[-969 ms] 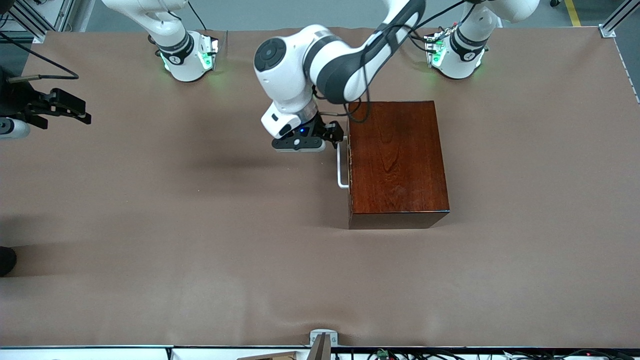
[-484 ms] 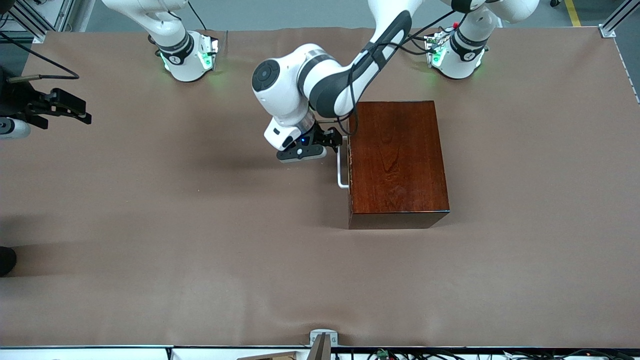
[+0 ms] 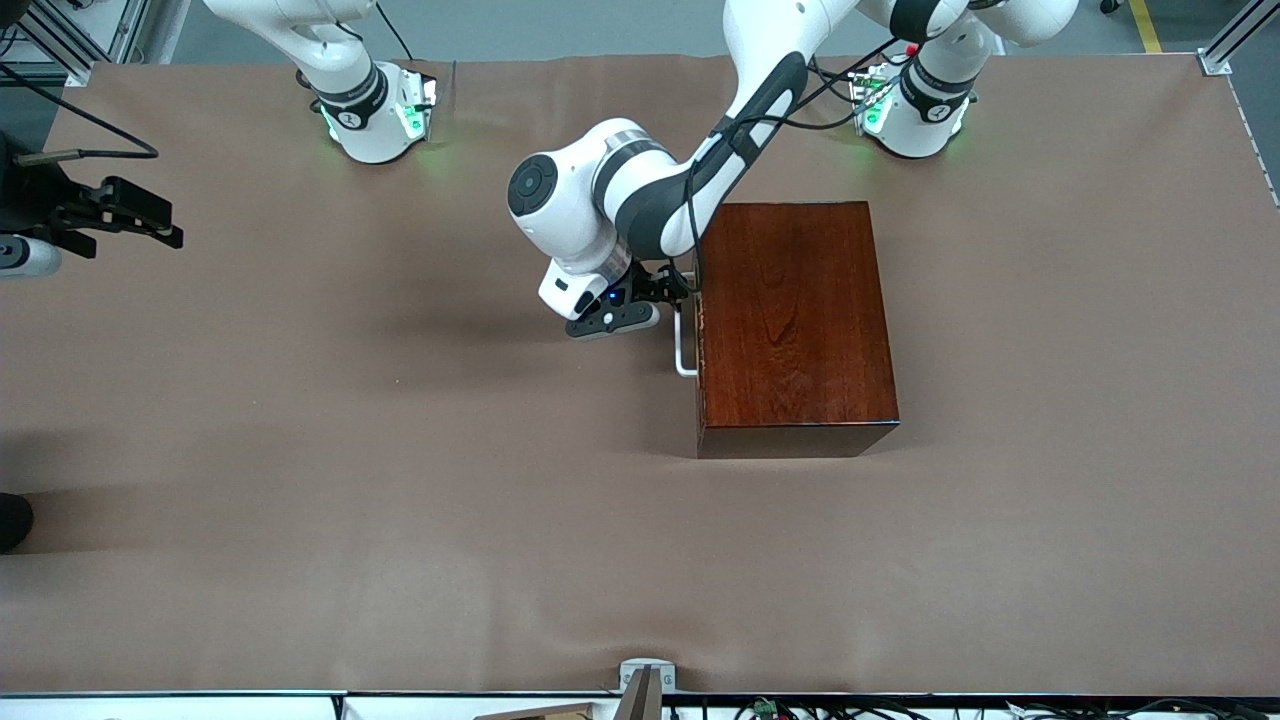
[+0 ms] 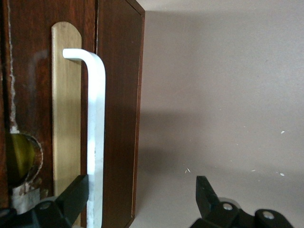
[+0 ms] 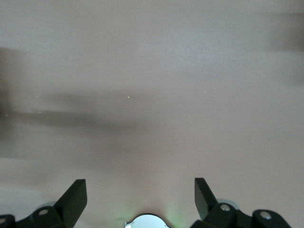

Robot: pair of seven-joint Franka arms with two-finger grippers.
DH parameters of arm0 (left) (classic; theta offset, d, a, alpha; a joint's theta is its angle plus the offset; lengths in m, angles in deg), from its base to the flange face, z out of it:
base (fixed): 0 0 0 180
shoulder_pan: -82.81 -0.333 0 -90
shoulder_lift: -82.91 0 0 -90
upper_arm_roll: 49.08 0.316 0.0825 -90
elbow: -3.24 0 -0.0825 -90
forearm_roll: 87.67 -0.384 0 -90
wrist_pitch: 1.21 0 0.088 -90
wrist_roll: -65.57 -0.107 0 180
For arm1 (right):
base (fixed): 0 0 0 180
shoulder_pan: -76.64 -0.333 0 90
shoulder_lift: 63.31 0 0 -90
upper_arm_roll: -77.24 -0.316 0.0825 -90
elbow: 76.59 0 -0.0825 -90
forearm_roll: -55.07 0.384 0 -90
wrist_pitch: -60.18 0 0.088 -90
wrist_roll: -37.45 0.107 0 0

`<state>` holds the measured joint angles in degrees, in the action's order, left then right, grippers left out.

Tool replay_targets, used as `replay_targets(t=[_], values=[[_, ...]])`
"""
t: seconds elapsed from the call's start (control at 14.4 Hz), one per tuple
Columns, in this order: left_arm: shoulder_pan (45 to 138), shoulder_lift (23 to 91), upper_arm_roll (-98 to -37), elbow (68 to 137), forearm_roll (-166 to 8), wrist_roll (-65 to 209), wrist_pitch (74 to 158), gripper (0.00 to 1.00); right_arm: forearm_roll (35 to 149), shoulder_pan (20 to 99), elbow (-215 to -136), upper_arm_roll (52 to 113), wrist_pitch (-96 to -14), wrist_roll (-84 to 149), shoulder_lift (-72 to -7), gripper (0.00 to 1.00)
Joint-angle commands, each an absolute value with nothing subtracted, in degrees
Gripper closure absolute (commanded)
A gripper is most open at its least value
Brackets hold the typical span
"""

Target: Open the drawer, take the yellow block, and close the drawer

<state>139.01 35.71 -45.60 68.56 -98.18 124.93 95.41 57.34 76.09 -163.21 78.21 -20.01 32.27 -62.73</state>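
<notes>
Drawer shut in glossy mahogany box (image 3: 795, 325), mid-desk. Left claw (image 4: 142, 202) spread beside white U-shaped bar handle (image 4: 96, 142); centre it before pinching. Right claw (image 5: 141, 199) spread, waiting at desk's edge. Yellow block unseen.

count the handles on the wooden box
1: a white bar handle on the box's drawer front, facing the right arm's end of the table. Other faces are hidden, so more could exist.

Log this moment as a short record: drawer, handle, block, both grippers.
drawer: shut, flush with the wooden box
handle: white bar, not gripped
yellow block: not visible
left gripper: open at the handle, one finger at the bar
right gripper: open, waiting over bare table
</notes>
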Motion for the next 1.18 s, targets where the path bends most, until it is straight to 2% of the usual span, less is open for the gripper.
replay_targets(t=[0.0,0.55,1.11], values=[[139.8,34.4,-45.1,66.4,-101.6,124.3,94.0,0.00,56.8,76.7,-163.3,77.5,-19.8,31.6,-63.4,0.00],[139.9,33.2,-45.2,66.4,-102.0,120.9,94.5,0.00,56.8,76.7,-163.3,77.5,-19.8,31.7,-63.4,0.00],[139.9,33.2,-46.8,65.8,-100.7,126.0,99.2,0.00,56.8,76.7,-163.3,77.6,-19.7,31.7,-63.4,0.00]])
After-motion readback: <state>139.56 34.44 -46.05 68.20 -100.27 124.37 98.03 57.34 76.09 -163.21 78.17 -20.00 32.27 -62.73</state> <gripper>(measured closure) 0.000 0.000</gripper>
